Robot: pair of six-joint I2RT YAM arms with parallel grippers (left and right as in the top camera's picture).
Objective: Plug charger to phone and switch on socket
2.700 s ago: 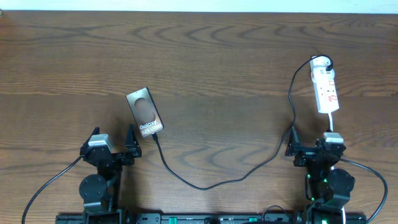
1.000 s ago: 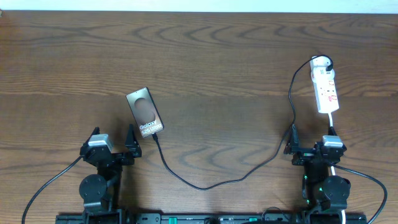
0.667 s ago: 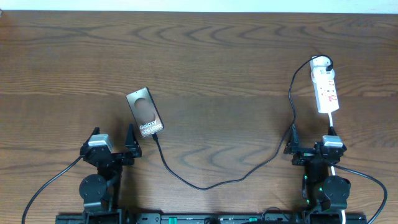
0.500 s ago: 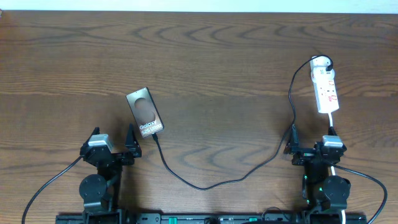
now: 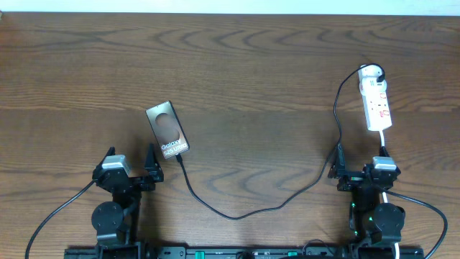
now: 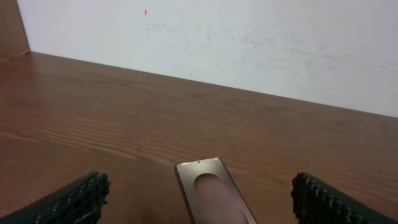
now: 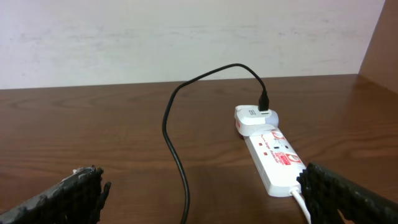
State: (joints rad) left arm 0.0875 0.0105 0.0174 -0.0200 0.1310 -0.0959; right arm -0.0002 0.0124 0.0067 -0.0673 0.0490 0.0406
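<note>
I work over a dark brown wooden table (image 5: 251, 65) with long grain running side to side, and a matte finish that catches a little glare near its far edge. Behind it stands a pale, faintly scuffed wall (image 6: 249, 43); a brown panel (image 7: 380, 43) closes the corner at my far right.

My left gripper (image 5: 130, 161) hovers at the near edge with its jaws spread wide and nothing between them. My right gripper (image 5: 359, 164) hovers the same way on the other side, released and empty.

The phone (image 5: 167, 130) lies flat and slightly turned, just beyond my left gripper, its lettered end nearest me. The charger cable (image 5: 237, 213) meets that near short edge, sags toward me in a loose curve across the middle of the table, then climbs past my right gripper and arches over to a white adapter (image 7: 255, 118). That adapter sits on the far end of the power strip (image 5: 376, 104), which lies lengthwise beyond my right gripper. Its white cord (image 5: 383, 142) trails back to me. Red marks show on the strip's top; how the switch stands I cannot tell.
</note>
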